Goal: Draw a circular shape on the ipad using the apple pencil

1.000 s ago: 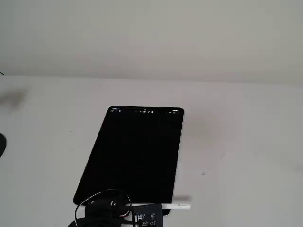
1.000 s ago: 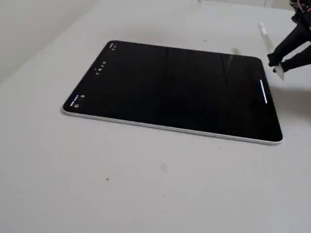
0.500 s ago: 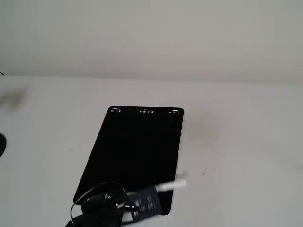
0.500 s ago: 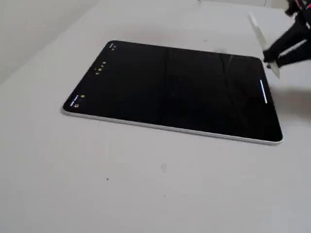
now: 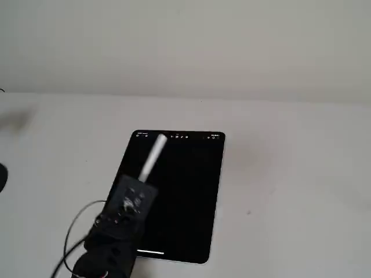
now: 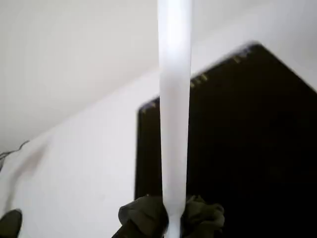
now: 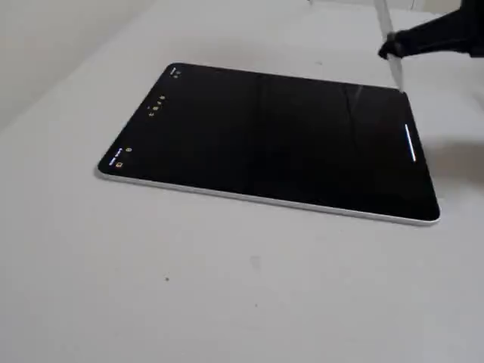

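The ipad (image 5: 185, 202) lies flat on the white table, screen black, with tiny icons along its far short side. It also shows in the wrist view (image 6: 247, 148) and in the other fixed view (image 7: 272, 136). No circular shape shows on the screen. My gripper (image 5: 142, 184) is shut on the apple pencil (image 5: 153, 156), over the tablet's left edge. In the wrist view the gripper (image 6: 173, 220) clamps the pencil (image 6: 174, 99), which runs straight up the frame. In a fixed view the gripper (image 7: 389, 47) holds the pencil (image 7: 395, 72) steeply, its lower tip at the tablet's far edge near the right corner. I cannot tell whether the tip touches.
The white table (image 5: 301, 191) extends around the tablet on all sides, with a pale wall (image 5: 185, 46) behind. The arm's black cable (image 5: 72, 231) loops at the lower left. A dark object (image 5: 2, 176) sits at the left edge.
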